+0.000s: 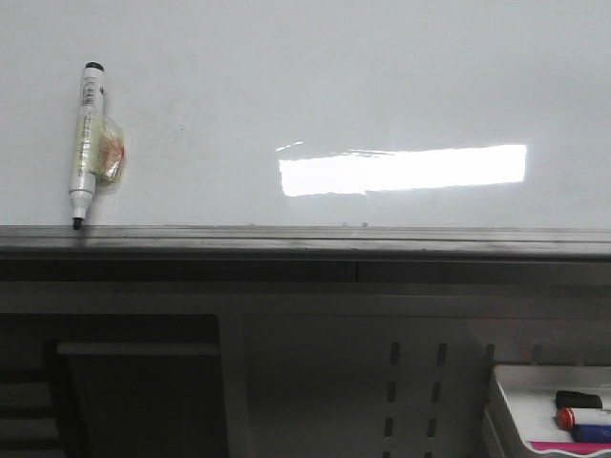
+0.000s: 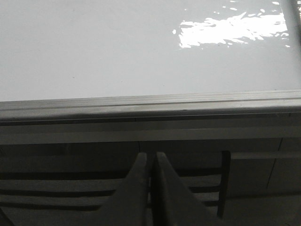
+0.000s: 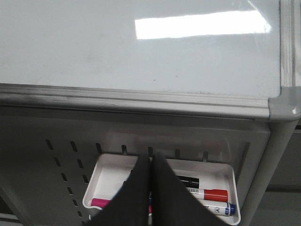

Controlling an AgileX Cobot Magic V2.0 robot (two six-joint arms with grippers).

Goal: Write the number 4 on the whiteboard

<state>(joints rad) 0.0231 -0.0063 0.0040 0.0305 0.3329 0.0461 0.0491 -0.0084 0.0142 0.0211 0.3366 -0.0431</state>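
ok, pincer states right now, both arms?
Left pincer: closed, empty.
Right pincer: closed, empty, above the tray.

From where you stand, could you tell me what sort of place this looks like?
Likely an office or classroom-style writing station: a large glossy whiteboard with a grey ledge, a black marker lying on the board, and a white tray of coloured markers below.

Glossy white whiteboard (image 2: 94, 47) seen blank, bright rectangular glare toward one corner. Grey metal ledge (image 2: 150, 106) runs along its edge. Left gripper (image 2: 151, 162): dark fingers pressed together, nothing held, positioned apart from the ledge.
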